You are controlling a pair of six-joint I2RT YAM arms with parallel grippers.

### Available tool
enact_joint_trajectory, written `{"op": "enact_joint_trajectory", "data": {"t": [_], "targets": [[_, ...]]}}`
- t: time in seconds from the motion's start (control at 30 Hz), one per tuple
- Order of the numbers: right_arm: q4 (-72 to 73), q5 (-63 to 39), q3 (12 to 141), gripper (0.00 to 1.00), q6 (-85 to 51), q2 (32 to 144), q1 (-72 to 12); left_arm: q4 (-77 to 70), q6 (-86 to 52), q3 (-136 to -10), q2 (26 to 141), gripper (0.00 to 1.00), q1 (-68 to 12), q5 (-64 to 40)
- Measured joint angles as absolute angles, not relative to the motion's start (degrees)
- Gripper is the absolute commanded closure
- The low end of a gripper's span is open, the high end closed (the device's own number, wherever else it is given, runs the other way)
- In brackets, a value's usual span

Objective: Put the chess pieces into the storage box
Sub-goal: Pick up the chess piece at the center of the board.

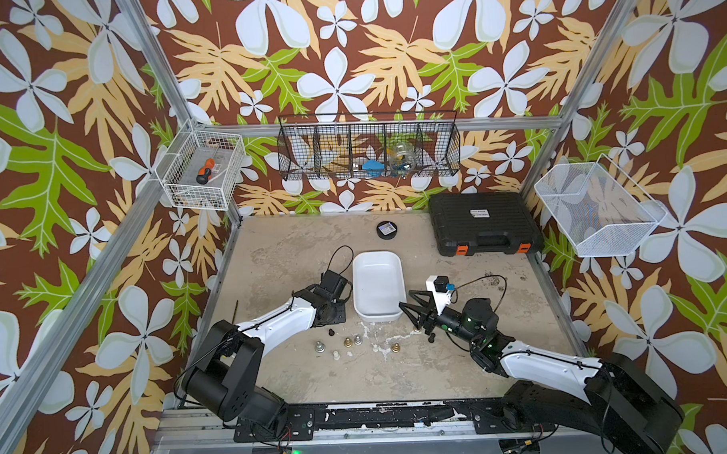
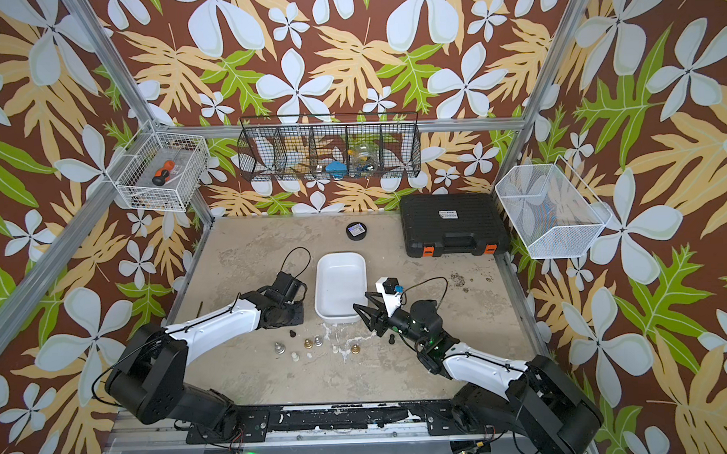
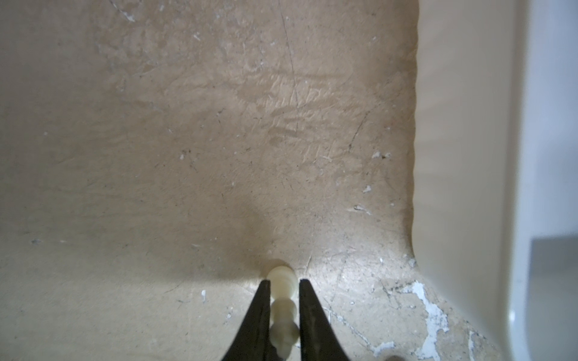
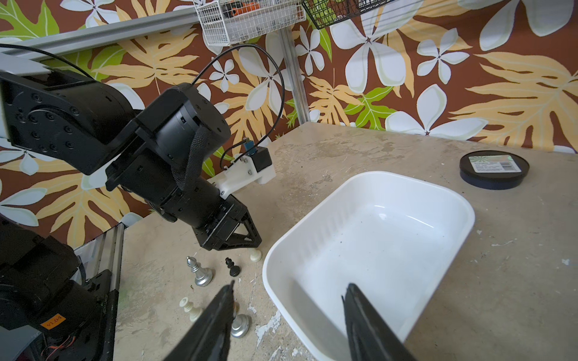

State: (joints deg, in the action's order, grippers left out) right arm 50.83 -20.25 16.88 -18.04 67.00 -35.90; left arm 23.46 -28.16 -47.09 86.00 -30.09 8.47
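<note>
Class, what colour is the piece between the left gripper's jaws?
The piece is cream-white; left wrist view.

Left arm (image 1: 273,322) and right arm (image 1: 541,361) had white links, black joints and cables; an orange label (image 4: 53,321) possibly read V1.04.

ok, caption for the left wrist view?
Left claw pinching a cream chess piece on the table, storage box alongside.

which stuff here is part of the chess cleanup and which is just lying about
job: chess pieces, cream piece in the left gripper, storage box
lying about: black puck, black case, screwdriver, wire basket
</note>
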Motion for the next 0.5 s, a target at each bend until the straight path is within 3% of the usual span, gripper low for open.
{"op": "enact_joint_trajectory", "data": {"t": [0.1,0.5], "targets": [[50.83,-19.57,16.88,0.42,-18.04,66.83,-35.9,23.05,-28.18,-46.85,85.97,0.86,-30.09,8.45],[50.72,-18.83,16.84,0.42,-18.04,65.95,-35.9,22.92,-28.18,-46.09,84.25,0.89,-30.09,8.69]]}}
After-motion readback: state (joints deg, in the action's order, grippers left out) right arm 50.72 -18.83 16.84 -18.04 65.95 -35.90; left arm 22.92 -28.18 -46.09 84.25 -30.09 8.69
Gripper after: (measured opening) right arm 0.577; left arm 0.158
